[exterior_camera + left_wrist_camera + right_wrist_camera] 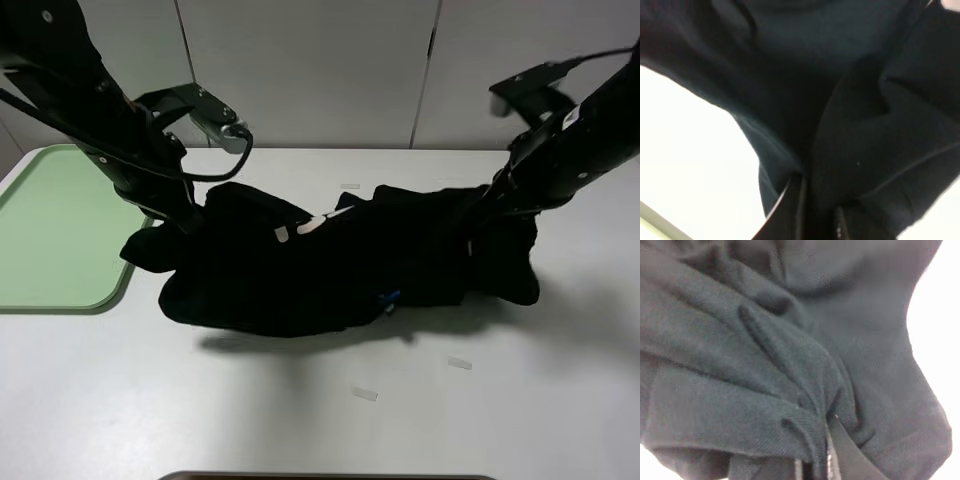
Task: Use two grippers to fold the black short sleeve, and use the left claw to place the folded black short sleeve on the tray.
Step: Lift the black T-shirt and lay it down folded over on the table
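The black short sleeve (330,265) hangs bunched between both arms, lifted off the white table with its shadow beneath. My left gripper (192,222) is shut on the shirt's left end, close to the tray's right rim. My right gripper (482,215) is shut on the shirt's right end. In the left wrist view the black cloth (840,100) fills the picture and is pinched at the fingers (792,210). The right wrist view shows folds of the cloth (765,365) gathered into the shut jaws. The light green tray (50,230) lies at the far left with nothing on it.
Small clear tape strips (364,394) (459,363) lie on the table in front of the shirt, another (350,186) behind it. A white panelled wall stands behind the table. A dark edge (320,476) shows at the near table border.
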You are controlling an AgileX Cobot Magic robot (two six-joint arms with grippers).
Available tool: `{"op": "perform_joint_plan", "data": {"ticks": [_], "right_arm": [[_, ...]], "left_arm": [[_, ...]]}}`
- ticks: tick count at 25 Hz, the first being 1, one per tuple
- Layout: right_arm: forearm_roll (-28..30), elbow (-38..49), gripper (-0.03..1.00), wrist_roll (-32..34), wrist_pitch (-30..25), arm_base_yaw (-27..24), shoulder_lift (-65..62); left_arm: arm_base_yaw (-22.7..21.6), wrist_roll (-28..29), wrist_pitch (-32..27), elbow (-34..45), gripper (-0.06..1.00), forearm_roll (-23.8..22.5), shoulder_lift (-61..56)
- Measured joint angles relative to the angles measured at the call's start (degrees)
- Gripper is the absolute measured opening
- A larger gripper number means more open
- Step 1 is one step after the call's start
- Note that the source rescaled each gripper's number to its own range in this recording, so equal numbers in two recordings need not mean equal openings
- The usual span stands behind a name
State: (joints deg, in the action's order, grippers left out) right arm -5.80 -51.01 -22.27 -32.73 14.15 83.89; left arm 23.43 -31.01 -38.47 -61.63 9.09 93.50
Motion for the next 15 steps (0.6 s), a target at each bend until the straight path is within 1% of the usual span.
{"op": "perform_joint_plan", "data": {"ticks": [3,10,15], "right_arm": [[0.00,0.00,0.00,0.41,-0.44,0.00,-7.43],[0.07,0.00,0.00,0.75,-3.96,0.00,-20.52],[0.87,0.05,0.00,2.67,-6.60,0.00,-26.87]], "left_arm": [[0.00,0.15,-0.52,0.00,0.01,2.80,-4.27],[0.00,0.28,-1.20,0.00,0.01,7.97,-16.99],[0.00,0.31,-3.15,0.00,0.01,9.35,-25.74]]}}
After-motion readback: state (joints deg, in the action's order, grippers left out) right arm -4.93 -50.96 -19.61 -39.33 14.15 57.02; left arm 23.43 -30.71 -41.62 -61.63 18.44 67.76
